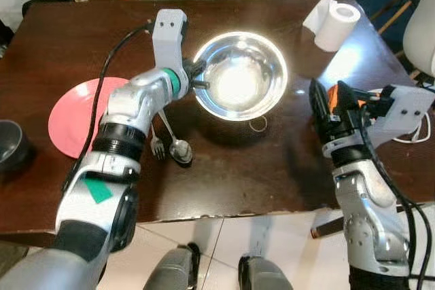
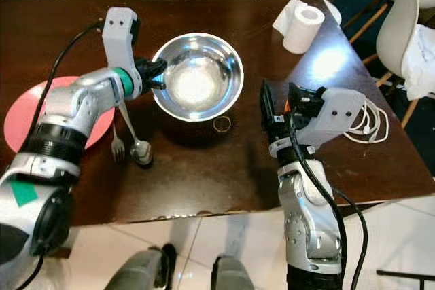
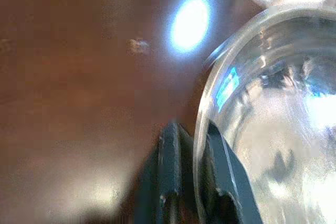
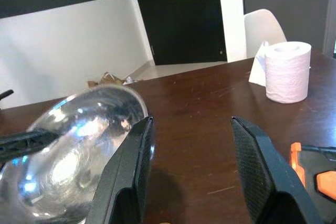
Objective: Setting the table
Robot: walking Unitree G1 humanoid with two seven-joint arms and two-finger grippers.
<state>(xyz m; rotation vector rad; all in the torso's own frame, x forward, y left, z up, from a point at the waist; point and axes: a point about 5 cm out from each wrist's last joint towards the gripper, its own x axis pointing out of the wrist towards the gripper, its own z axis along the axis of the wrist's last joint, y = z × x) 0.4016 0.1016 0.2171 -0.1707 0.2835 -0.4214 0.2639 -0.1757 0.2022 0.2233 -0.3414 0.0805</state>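
Pinching the rim of the steel bowl (image 1: 240, 75) near the tabletop's (image 1: 224, 168) middle, the left gripper (image 1: 198, 74) holds it, one finger inside, one outside | right gripper (image 4: 191, 174) hovers spread wide toward the right edge | fork (image 1: 157, 142) and spoon (image 1: 178, 147) lie beside pink plate (image 1: 73, 117) at left edge | paper roll (image 1: 337, 25) at far right corner

You will find no legible text, label, brand, number or sign on any surface here (the green patch (image 1: 98, 190) on the silver left arm is blank, so far as can be resolved).
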